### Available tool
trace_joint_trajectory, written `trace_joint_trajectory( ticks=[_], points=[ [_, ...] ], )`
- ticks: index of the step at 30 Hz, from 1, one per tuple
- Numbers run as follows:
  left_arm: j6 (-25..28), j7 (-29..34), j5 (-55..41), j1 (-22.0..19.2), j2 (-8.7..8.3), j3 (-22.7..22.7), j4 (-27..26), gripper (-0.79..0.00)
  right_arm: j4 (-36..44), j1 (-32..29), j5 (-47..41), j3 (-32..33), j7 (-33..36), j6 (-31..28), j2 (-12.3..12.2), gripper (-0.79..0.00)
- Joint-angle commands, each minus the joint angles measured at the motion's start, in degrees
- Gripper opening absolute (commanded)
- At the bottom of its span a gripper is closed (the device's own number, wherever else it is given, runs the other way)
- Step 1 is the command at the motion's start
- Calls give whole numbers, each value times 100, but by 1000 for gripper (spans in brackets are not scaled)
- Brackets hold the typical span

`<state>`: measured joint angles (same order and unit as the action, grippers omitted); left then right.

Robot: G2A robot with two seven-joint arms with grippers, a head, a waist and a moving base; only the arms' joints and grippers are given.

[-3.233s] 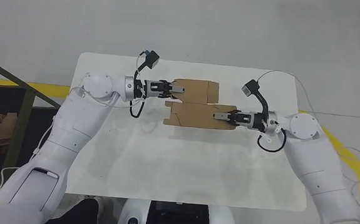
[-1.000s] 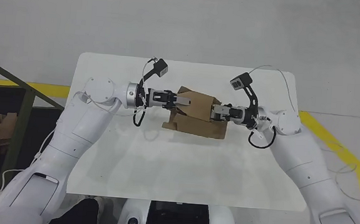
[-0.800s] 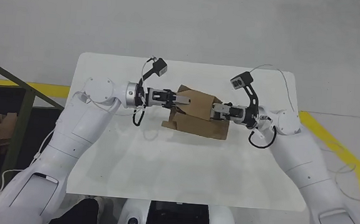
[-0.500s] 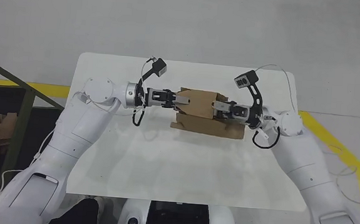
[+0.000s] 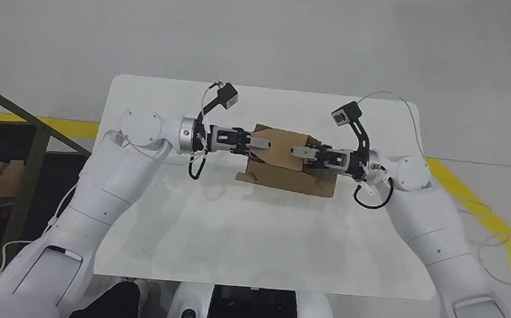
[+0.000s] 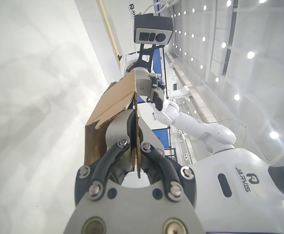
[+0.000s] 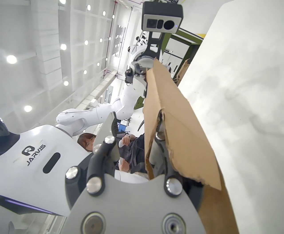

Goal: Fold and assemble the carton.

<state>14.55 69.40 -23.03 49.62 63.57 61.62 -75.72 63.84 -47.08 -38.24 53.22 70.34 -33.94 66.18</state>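
A half-opened cardboard carton [image 5: 287, 157] is presented between two robot arms, the white table [image 5: 232, 237] beneath it. At the carton's left end, a panel is pinched firmly by the left gripper [image 5: 258, 142], apparently as an anchor. At its right end, the right gripper [image 5: 305, 152] is partly open, one finger tucked behind a flap, seemingly so the walls can be squared.
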Motion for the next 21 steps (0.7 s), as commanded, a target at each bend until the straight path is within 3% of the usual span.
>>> trace_joint_trajectory(
  ticks=[1, 8, 12, 15, 19, 20, 21],
  points=[
    [-2, -9, 13, 3, -2, 0, -5, -785, -22, 11, 18, -11, -9, -9, 12, -576],
    [-24, -17, 8, 6, -5, -6, -18, -785, -122, 42, 33, -27, -14, -13, 51, -785],
    [-19, -20, 2, 6, -5, -9, -23, -770, -177, 71, 88, -26, -12, -11, 68, -785],
    [-9, -24, 9, 8, -8, -7, -31, -708, -220, 94, 140, -19, -14, -3, 80, -785],
    [-4, -19, -32, 29, -13, 10, -58, -453, -249, 115, 240, -20, -70, 53, 96, -785],
    [-6, -12, -65, 38, -15, 21, -69, -262, -254, 120, 286, -24, -93, 70, 100, -785],
    [-7, -2, -85, 46, -17, 32, -85, -157, -259, 127, 354, -29, -136, 94, 103, -785]
  ],
)
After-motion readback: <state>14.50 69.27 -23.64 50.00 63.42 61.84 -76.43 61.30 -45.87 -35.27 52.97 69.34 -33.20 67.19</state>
